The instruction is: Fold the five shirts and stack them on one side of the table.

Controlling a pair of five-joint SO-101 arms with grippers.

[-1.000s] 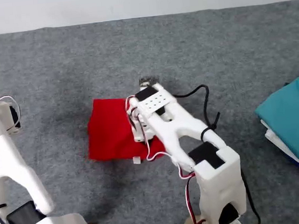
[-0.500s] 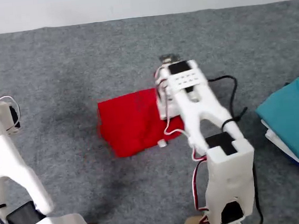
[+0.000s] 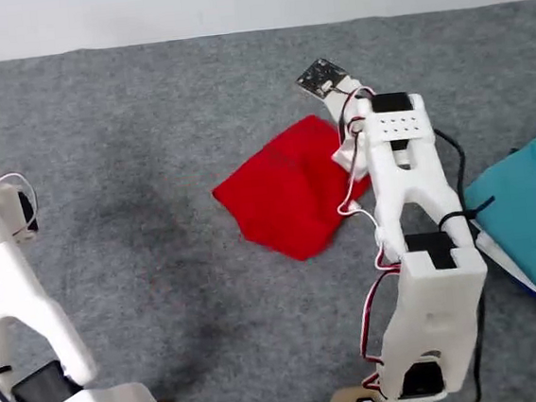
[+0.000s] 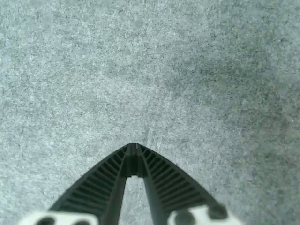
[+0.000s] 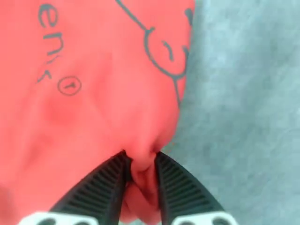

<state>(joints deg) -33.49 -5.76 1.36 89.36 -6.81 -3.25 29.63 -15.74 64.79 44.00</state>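
Now right gripper [image 5: 140,158] pinching red shirt [image 3: 287,197], apparently by edge.

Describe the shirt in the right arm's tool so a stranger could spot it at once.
On the grey table, look near the middle, beside the right arm. The red shirt lies there, one edge pinched in the right tool. Unlike the teal shirt topping the side stack, it lies alone.

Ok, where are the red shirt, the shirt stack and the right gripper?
red shirt [image 3: 282,195], high view, cloth middle.
shirt stack [image 3: 527,206], high view, teal top.
right gripper [image 5: 140,158], right wrist view, between fingertips.
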